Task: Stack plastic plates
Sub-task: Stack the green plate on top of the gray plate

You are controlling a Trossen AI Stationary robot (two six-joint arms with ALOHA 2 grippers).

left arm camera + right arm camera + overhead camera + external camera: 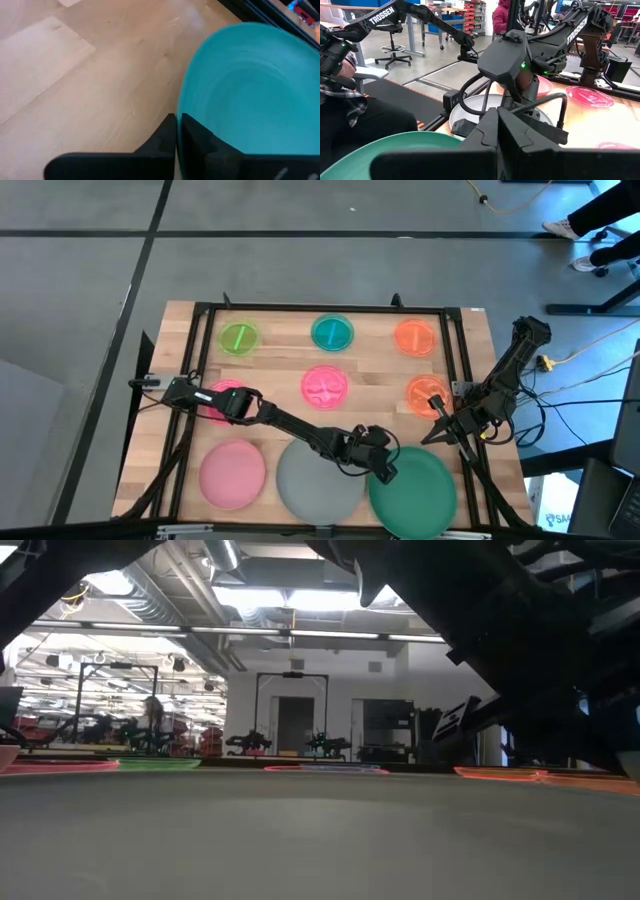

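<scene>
1. Nothing is stacked yet: in the high view every plate lies alone on the worktop (275, 370), none resting on another.
2. Along the near edge sit the three large ones: the pink plate (232, 473) toward the left corner, the grey plate (318, 477) in the middle, and the dark green plate (415, 488) toward the right.
3. The small translucent ones are spread over the far half: lime green (238, 338), teal (332, 332) and orange (414, 336) along the far edge, a pink one (325, 385) at the centre, a second orange (426, 393) by the right edge, and another pink (222, 397) partly under the left arm.
4. The left hand (383, 470) reaches across to the dark green plate's rim; its wrist view shows the fingers (197, 137) closed narrow on that rim, so I judge the first pick-up is under way.
5. The right hand (440, 432) hangs near the right edge, fingers pressed together and holding nothing.
6. Every stacking move remains.
</scene>
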